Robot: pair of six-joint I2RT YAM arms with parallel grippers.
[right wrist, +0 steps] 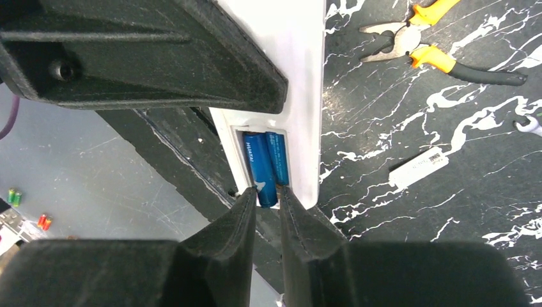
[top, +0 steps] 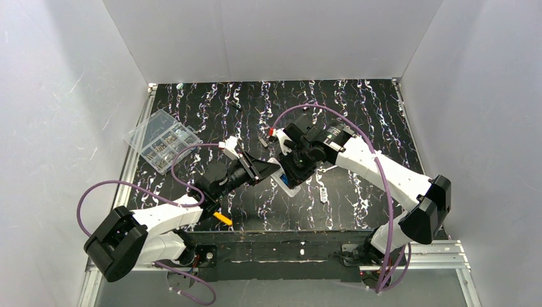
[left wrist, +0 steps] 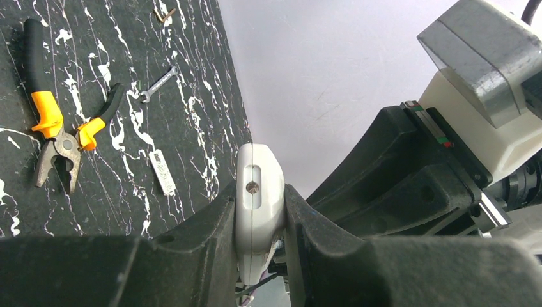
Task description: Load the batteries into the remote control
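Risk: one battery lies in the remote control's [right wrist: 300, 77] back recess, but the near one is still tilted up, its end between the right fingertips. The near one could pop out if the right gripper [right wrist: 268, 195] drags it on retreat, and the remote control could twist in its clamp. The left gripper [left wrist: 259, 214] is closed on the remote control's edges and appears to hold it above the surface [left wrist: 96, 192]. The right arm bends over the remote control, jaws narrowly parted at the battery ends.
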